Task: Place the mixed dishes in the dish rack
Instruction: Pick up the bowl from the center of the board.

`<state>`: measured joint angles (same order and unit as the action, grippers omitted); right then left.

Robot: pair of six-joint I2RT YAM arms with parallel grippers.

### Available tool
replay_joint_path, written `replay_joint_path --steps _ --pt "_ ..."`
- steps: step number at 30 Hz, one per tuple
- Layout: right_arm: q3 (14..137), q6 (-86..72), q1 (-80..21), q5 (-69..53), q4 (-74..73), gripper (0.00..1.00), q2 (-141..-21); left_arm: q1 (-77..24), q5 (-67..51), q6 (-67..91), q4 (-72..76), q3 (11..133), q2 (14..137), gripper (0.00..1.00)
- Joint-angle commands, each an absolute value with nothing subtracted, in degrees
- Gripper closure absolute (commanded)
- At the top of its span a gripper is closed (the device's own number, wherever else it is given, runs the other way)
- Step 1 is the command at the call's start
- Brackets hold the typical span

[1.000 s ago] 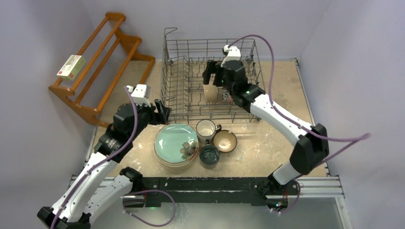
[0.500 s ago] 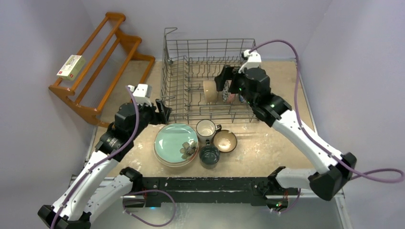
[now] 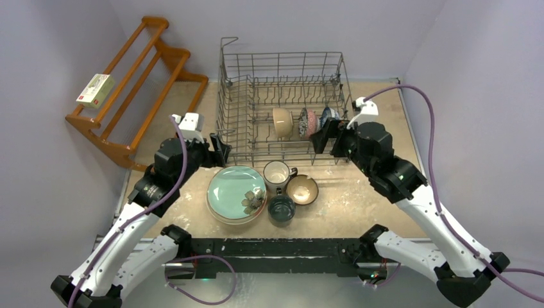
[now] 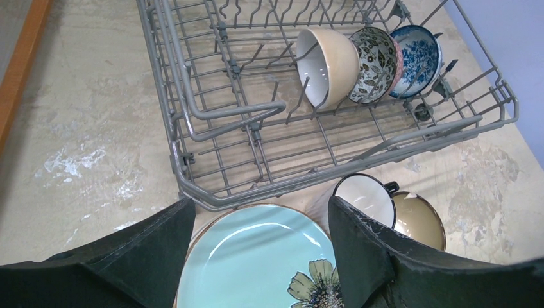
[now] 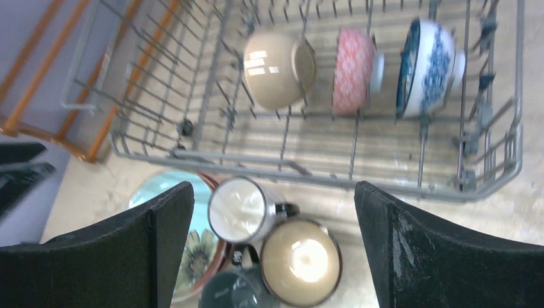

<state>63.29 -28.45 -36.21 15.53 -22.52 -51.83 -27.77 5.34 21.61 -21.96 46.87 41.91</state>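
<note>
I read right tool (image 5: 274, 192) jaws wide apart, holding nothing, near front right corner of grey wire dish rack (image 3: 282, 64). Three bowls on edge in row among rack tines: plain beige ceramic bowl (image 5: 277, 69), pink patterned bowl (image 5: 353, 70), blue-and-white bowl (image 5: 426, 67). Left tool (image 4: 261, 212) jaws apart, empty, above mint green flowered plate (image 3: 234, 189) on counter (image 3: 359, 192). White mug (image 3: 277, 173), brown-rimmed beige bowl (image 3: 302, 189) and dark teal mug (image 3: 281, 208) sit beside plate, just in front of rack.

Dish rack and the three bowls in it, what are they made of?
The dish rack looks like thin grey metal wire, dull, maybe coated. The beige bowl, pink bowl and blue-and-white bowl look like glazed ceramic: smooth, with bright light spots on the beige one.
</note>
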Motion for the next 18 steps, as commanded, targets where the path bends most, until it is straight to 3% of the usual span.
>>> replay_joint_path --steps 1,18 --pt "60.0 -32.2 -36.0 12.0 -30.6 0.07 -51.2 -27.5 6.0 21.0 -20.9 46.9 42.0 0.26" --pt "44.5 -40.8 -35.9 8.3 -32.1 0.3 -52.4 -27.4 5.3 21.2 -20.8 46.7 42.0 0.27"
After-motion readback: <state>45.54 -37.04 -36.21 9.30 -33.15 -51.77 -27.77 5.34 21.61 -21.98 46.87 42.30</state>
